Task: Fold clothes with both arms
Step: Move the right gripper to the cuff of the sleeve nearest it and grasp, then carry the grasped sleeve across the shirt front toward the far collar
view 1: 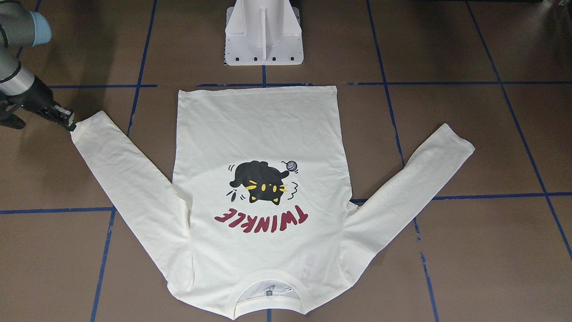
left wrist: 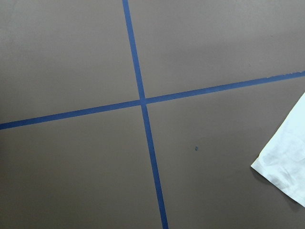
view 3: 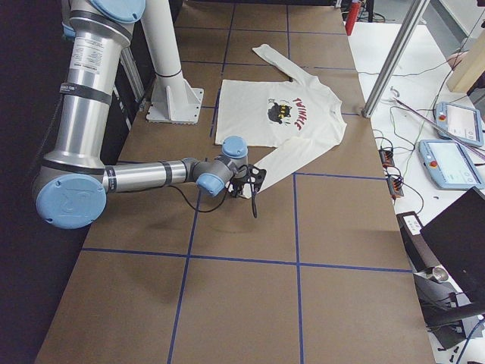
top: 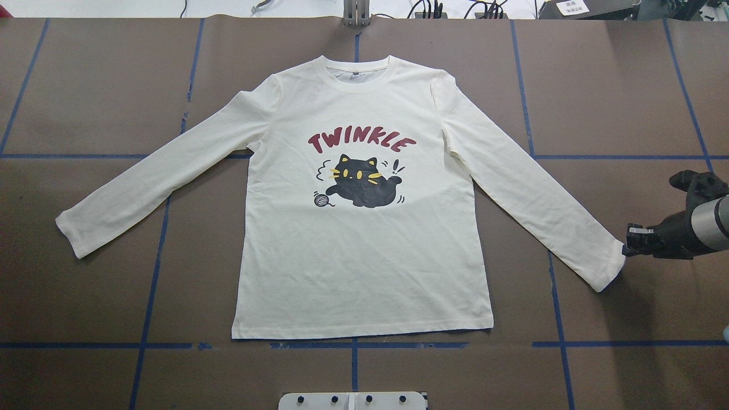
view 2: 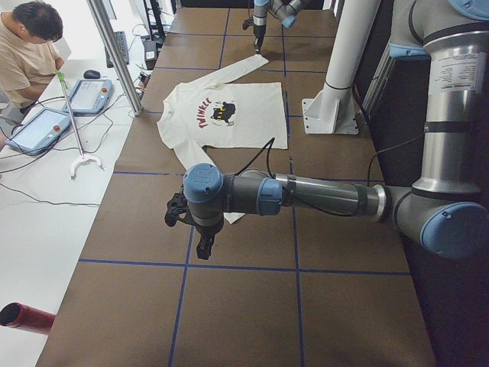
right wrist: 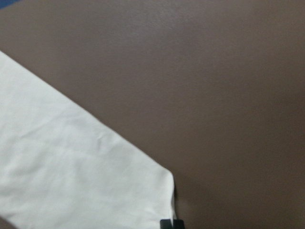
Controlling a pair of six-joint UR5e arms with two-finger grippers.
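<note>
1. Across a brown surface (top: 626, 85) gridded with blue tape (top: 85, 345), the cream T-shirt (top: 364, 262) lies flat, print up, sleeves spread.
2. Jaws of the right arm (top: 709, 223) sit at one cuff, those of the left arm (view 2: 321, 195) well above the table, off the shirt; their state cannot be told.
3. A person (view 2: 23, 57) sits at a white desk (view 2: 46, 199) alongside.

Left arm (view 2: 321, 197), right arm (view 3: 144, 174): silver-grey tubes, light blue joint caps (view 2: 202, 182), black cable (view 2: 263, 157) looped near each wrist, white printed label (view 2: 451, 73) on each upper link. Left gripper (view 2: 203, 246), right gripper (view 1: 67, 117): black. White pedestal (view 1: 263, 33), 4 dark bolt holes (view 1: 254, 58).
</note>
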